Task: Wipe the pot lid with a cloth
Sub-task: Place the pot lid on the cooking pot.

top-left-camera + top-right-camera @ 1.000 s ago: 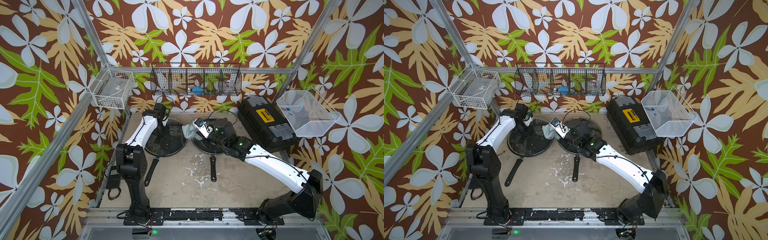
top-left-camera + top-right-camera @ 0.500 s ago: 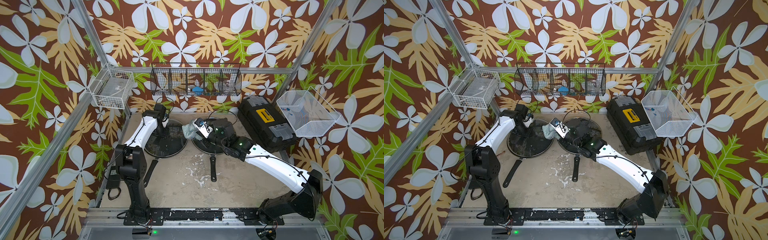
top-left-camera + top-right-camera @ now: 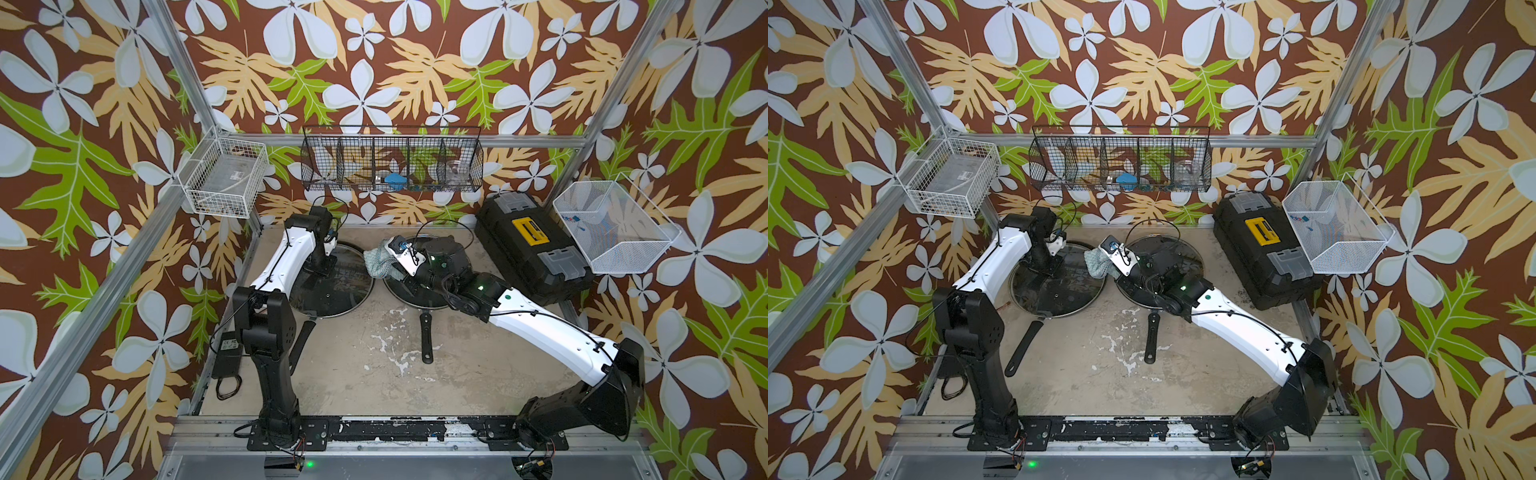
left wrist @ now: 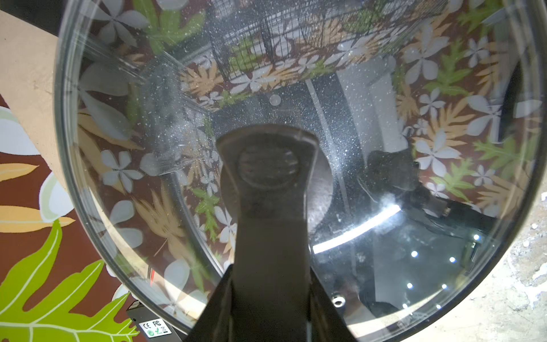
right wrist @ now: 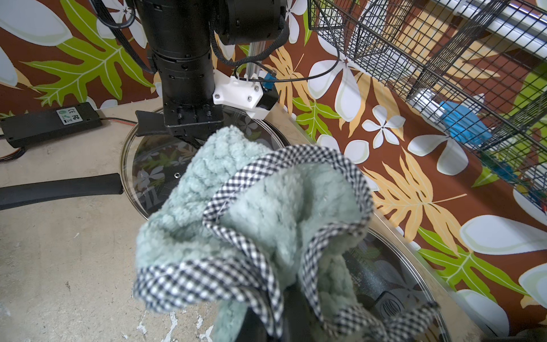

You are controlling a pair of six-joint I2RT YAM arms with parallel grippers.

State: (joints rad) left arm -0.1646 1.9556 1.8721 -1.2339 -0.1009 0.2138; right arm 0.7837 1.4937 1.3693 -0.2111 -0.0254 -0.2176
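Both jaws tight: right on cloth (image 5: 236,222), left on lid handle (image 4: 269,177).

**Adapter** (image 4: 133,311), left wrist view: white label (image 4: 155,325) with the marks "CE" and "FC". Below them stand a green round tick sign and a crossed-out bin sign. The line of print under these is too small to read.

**Adapter** (image 5: 50,123), right wrist view: its label (image 5: 70,114) shows "CE" and "FC" beside a green round sign. The rest cannot be read.

**Toolbox** (image 3: 536,257), both top views: yellow plate (image 3: 529,231) with a dark bar. No lettering can be made out.

**White basket** (image 3: 208,199): the small label inside is illegible.
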